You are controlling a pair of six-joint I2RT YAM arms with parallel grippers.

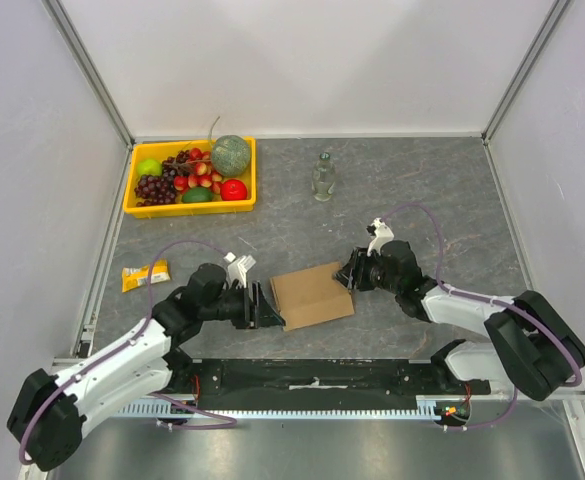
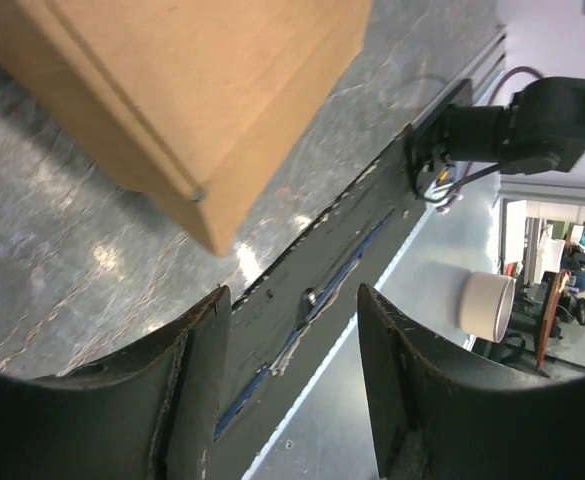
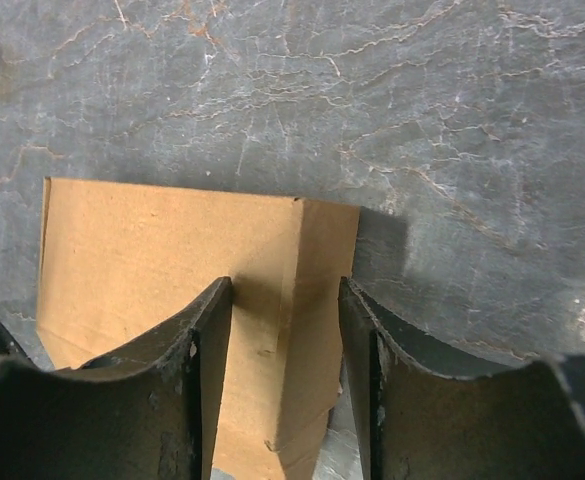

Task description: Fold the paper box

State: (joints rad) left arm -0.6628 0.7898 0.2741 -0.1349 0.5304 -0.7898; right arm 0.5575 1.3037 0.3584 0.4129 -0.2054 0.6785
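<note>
The paper box point(image 1: 312, 295) lies closed at the middle of the near edge of the desk point(image 1: 422, 200). My left gripper point(image 2: 292, 300) is about half open and empty at its left corner. My right gripper point(image 3: 284, 290) is parted astride its right end, pinching nothing. Folding looks finished, so next I should lift both clear.

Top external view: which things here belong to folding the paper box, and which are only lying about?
Belong to the job: paper box; left gripper, open at its left end; right gripper, open at its right end.
Only lying about: yellow tray of fruit; clear bottle; yellow packet.
</note>
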